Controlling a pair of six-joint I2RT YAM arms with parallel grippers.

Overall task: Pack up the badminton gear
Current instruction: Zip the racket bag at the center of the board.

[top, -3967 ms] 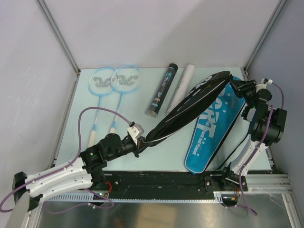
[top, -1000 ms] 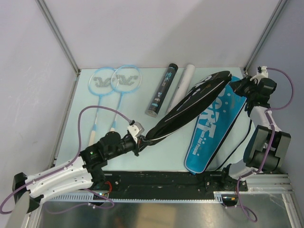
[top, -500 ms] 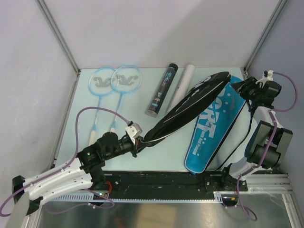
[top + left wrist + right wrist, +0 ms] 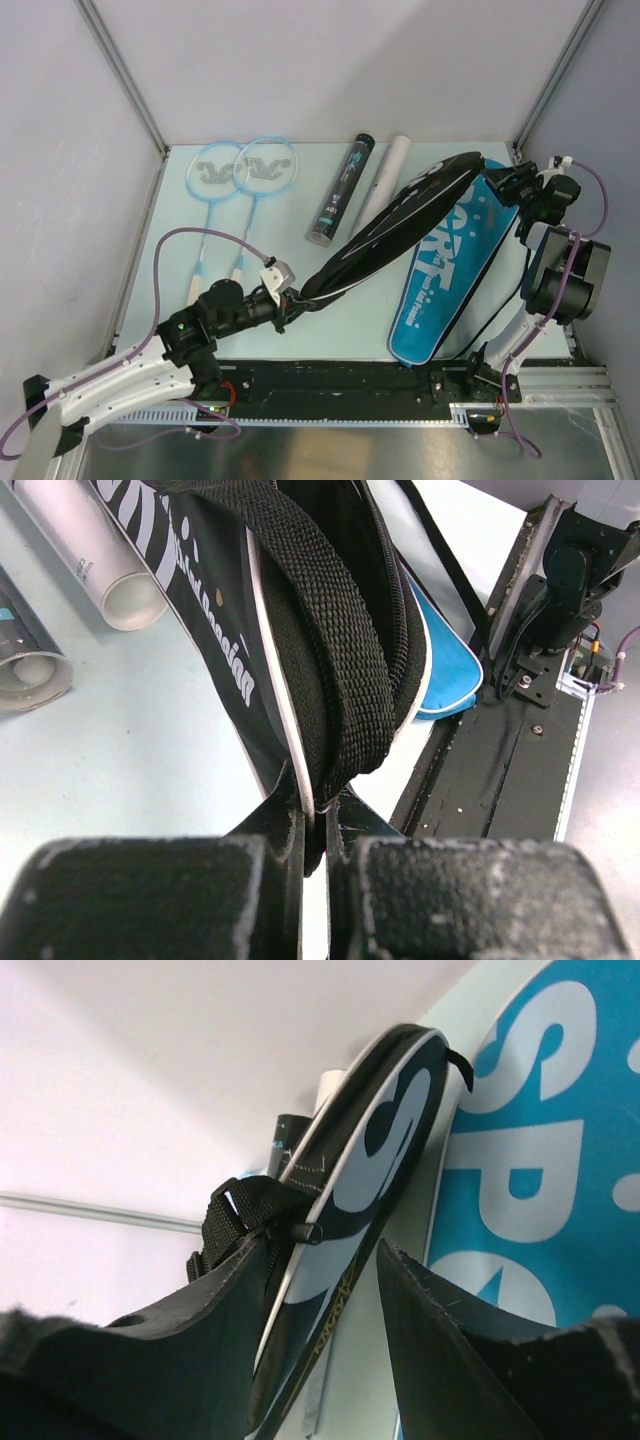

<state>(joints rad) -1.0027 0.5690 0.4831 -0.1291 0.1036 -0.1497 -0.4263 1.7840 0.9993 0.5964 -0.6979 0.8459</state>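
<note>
The black "SPORT" bag [image 4: 400,220] lies diagonally, partly over the blue bag [image 4: 455,270]. My left gripper [image 4: 286,298] is shut on its narrow end; in the left wrist view the left gripper [image 4: 318,825] pinches the white-piped edge of the black bag [image 4: 330,640] below the webbing strap. My right gripper [image 4: 503,181] is at the wide end, open. In the right wrist view the right gripper [image 4: 325,1250] straddles the black bag's [image 4: 385,1130] edge, with the zipper pull [image 4: 312,1232] by the left finger. Two light-blue rackets [image 4: 240,170] lie at the far left.
A black tube [image 4: 343,192] and a white tube [image 4: 385,180] lie side by side behind the bags. The enclosure walls and posts stand close on the left, back and right. The black rail [image 4: 350,385] runs along the near edge.
My right gripper has opened wider at the black bag's wide end. The left arm has hardly moved with the bag's narrow end.
</note>
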